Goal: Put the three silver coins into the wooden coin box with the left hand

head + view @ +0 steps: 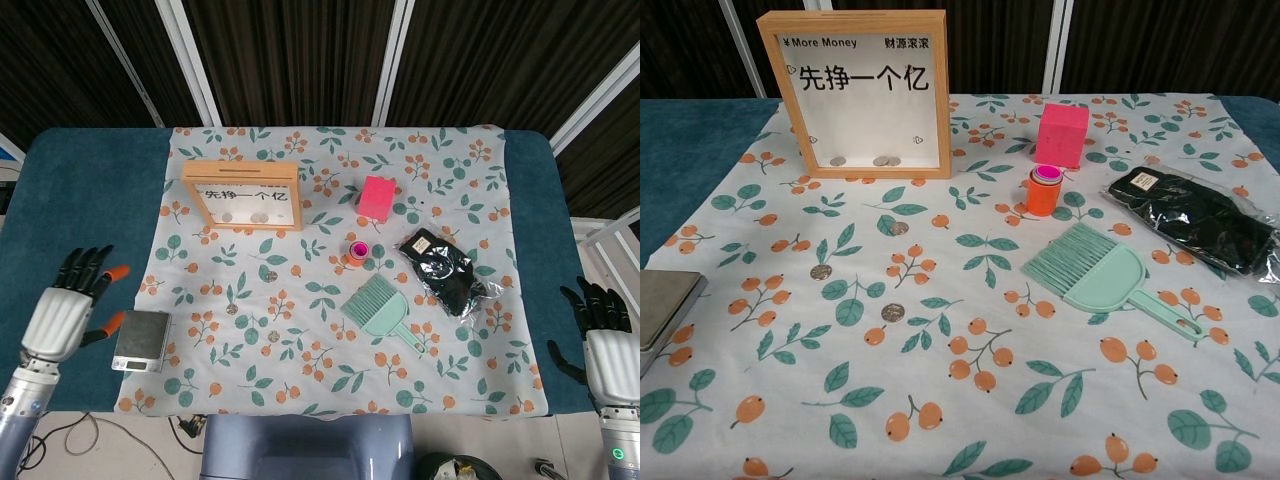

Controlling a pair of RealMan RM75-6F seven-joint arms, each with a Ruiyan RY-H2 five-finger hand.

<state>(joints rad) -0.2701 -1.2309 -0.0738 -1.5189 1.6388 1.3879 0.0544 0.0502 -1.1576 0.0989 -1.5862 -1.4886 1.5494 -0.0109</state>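
Three silver coins (893,312) loose on the floral cloth (970,430), just before the wooden coin box (866,95). Left hand (75,300) off-cloth, fingers spread, empty; right hand (600,330) likewise, seemingly open. No pickup yet.

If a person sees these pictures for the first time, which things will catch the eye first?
Probably the wooden coin box, standing upright at the far left of the floral cloth with bold characters on its front. Next come the bright pink block and the orange cup just in front of it, near the middle. The mint dustpan lies closer, to the right.
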